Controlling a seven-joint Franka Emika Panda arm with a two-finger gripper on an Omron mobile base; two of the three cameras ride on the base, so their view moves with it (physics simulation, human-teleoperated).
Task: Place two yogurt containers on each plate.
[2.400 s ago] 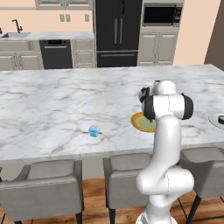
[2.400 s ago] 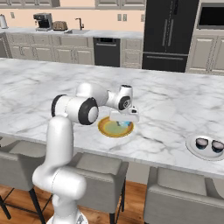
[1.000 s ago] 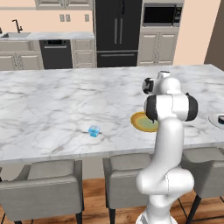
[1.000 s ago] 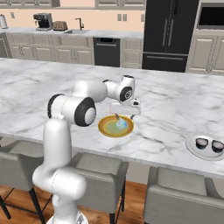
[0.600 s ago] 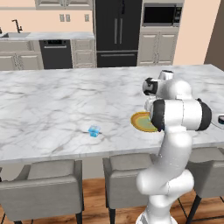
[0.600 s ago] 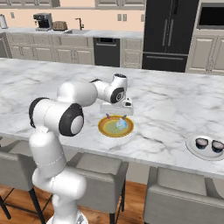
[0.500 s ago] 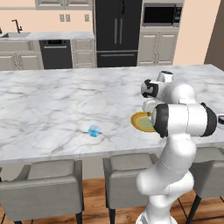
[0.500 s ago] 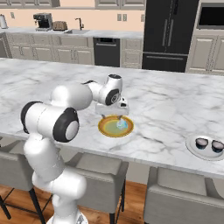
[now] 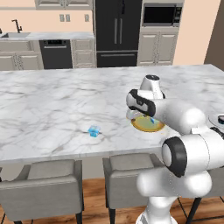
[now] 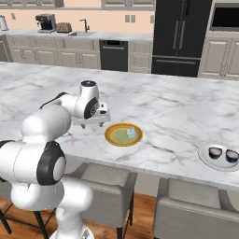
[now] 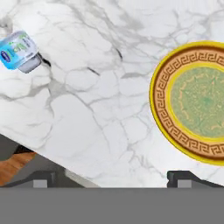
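A yellow-rimmed plate [image 10: 116, 138] with an olive-green centre lies near the counter's front edge, and one light-blue yogurt tub [image 10: 132, 132] rests on its right part. The same plate [image 9: 142, 127] carries that tub [image 9: 152, 119] in the left base view. A second light-blue tub [image 9: 93, 131] lies loose on the marble to the left; the hand view shows it [image 11: 18, 51] at upper left, with the plate [image 11: 197, 103] on the right. My gripper [image 10: 92, 122] hovers open and holds nothing, just left of the plate [image 9: 132, 115] [image 11: 111, 178]. At far right, a white plate [image 10: 205, 158] bears two dark round cups [image 10: 215, 152] [image 10: 231, 155].
The marble island's front edge [image 11: 52, 162] runs close below the hand, with grey stools [image 9: 41, 183] tucked under it. My own white arm [image 9: 183, 131] bends low over the counter. Cabinets and a black fridge [image 10: 179, 32] stand far behind.
The hand has risen off the yellow plate and swung left toward the loose tub, leaving one light-blue tub on the plate. The elbow has dropped lower over the counter.
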